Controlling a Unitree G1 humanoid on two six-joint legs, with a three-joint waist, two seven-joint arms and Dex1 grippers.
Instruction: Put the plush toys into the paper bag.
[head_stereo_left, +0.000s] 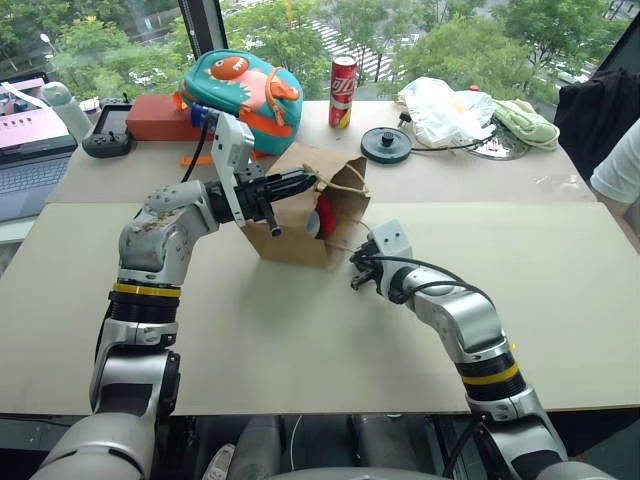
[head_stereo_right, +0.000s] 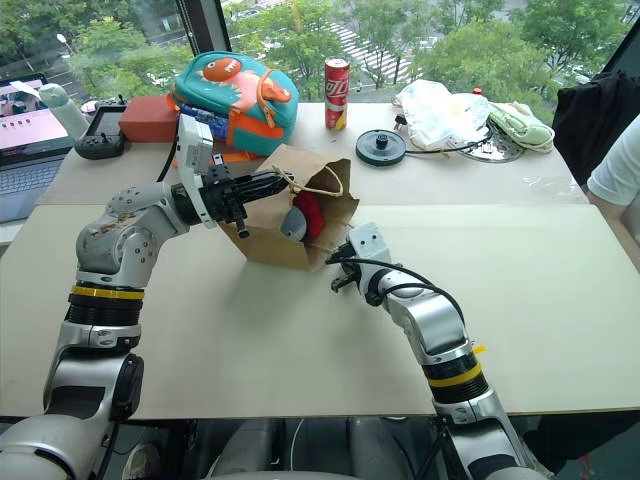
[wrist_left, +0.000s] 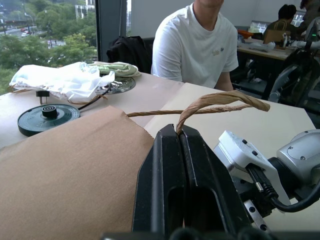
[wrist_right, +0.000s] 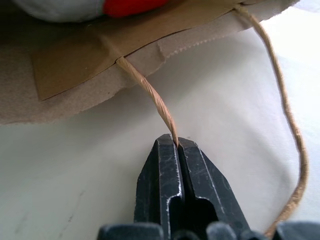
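Observation:
The brown paper bag (head_stereo_left: 295, 238) lies on its side in the middle of the table, its mouth turned to the right. In the mouth I see the red plush toy (head_stereo_left: 326, 214) and the grey plush toy (head_stereo_right: 291, 226) side by side. My left gripper (head_stereo_left: 312, 183) reaches in level from the left and is shut on the bag's upper handle (wrist_left: 220, 100), holding it up. My right gripper (head_stereo_left: 355, 271) sits low at the mouth, shut on the lower handle (wrist_right: 150, 95), which runs from its fingertips to the bag's edge.
A teal-and-orange fish backpack (head_stereo_left: 240, 85), a red can (head_stereo_left: 342, 92), a black disc (head_stereo_left: 385, 143), a white plastic bag (head_stereo_left: 445, 110) and a green cloth (head_stereo_left: 525, 122) line the far table. A laptop (head_stereo_left: 30, 150) is far left. A person in white (wrist_left: 195, 45) sits at the right edge.

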